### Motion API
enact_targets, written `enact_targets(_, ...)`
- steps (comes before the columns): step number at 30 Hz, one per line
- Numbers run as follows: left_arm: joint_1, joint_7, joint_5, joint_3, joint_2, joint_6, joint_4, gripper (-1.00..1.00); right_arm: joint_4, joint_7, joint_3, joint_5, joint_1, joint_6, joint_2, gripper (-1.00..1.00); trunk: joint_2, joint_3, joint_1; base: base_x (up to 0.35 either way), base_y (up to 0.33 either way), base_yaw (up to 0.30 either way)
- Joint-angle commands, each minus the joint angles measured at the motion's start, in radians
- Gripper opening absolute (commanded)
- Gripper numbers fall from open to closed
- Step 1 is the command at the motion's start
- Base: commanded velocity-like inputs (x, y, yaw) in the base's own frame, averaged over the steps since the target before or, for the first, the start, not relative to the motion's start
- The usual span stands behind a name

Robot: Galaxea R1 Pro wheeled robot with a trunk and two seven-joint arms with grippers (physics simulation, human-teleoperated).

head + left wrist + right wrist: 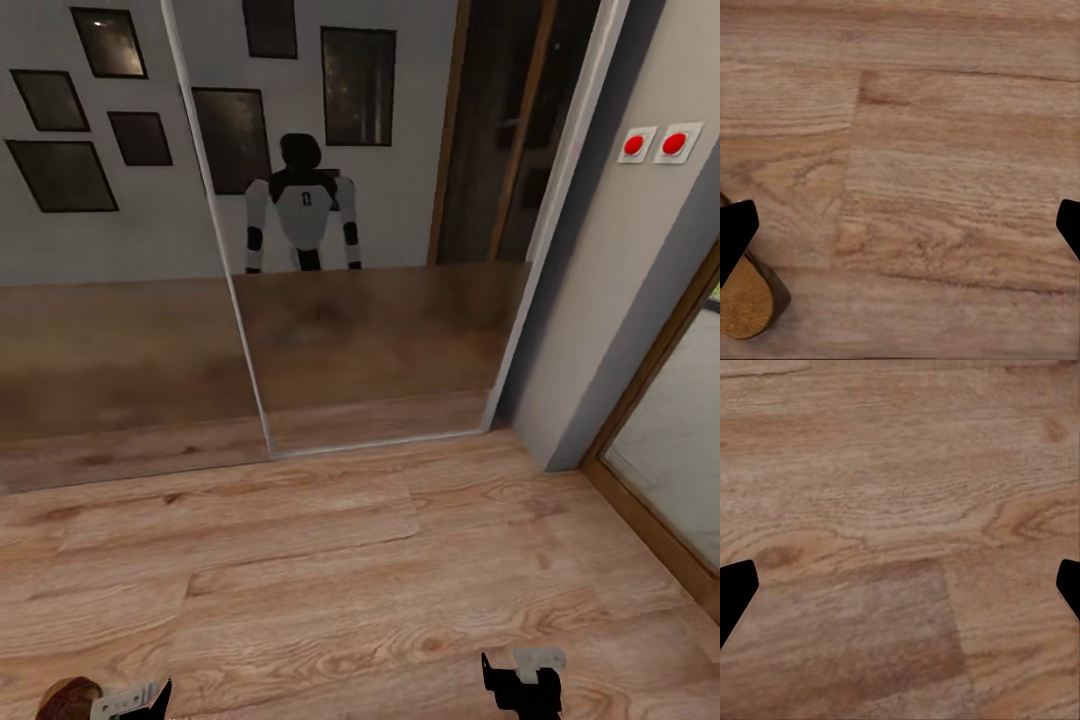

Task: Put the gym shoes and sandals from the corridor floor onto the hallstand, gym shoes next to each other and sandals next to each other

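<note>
**Robot faces a mirrored wall, one sandal at its left fingers**

Left wrist view: the left gripper (900, 225) has its two black fingers (735, 232) spread wide apart, holding nothing. Between them lies bare corridor floor (945, 150), warm wood-grain planks. Just beside one finger, and partly hidden by it, is the rounded end of a sandal (746, 304), with a tan insole and a dark brown rim, lying on the floor outside the gap between the fingers.

Right wrist view: the right gripper (900, 585) is also wide open and empty, with plank flooring between its fingers.

Head view: both grippers sit at the lower edge, the left gripper (135, 700) near the left corner and the right gripper (525, 685) further right. The sandal (68, 697) shows as a brown rounded shape touching the picture's lower left corner, just beside the left gripper. Beyond the floor stands a mirrored sliding door (370, 250), which reflects the robot's white-and-black body and dark picture frames on a grey wall. Two red buttons (655, 144) sit on the wall to the right, beside a wood-framed glass door (670, 450).

To pick up the sandal well, the left fingers likely need to shift sideways until they straddle it, then lower and close across its narrow width. The other shoes and the rack would need searching for.
</note>
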Motion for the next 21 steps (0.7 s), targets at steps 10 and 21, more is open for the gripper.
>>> enact_targets(10, -0.001, -0.009, 0.010, 0.002, 0.000, -0.001, 0.000, 1.00, 0.000, -0.004, 0.009, -0.007, 0.000, -0.002, 0.000, 1.00, 0.000, -0.001, 0.000, 0.027, -0.261, 0.279)
enact_targets(21, -0.001, -0.009, 0.010, 0.002, 0.000, -0.001, 0.002, 1.00, 0.000, -0.004, 0.009, -0.007, 0.000, -0.002, 0.000, 1.00, 0.000, -0.001, 0.000, 0.001, -0.056, 0.279)
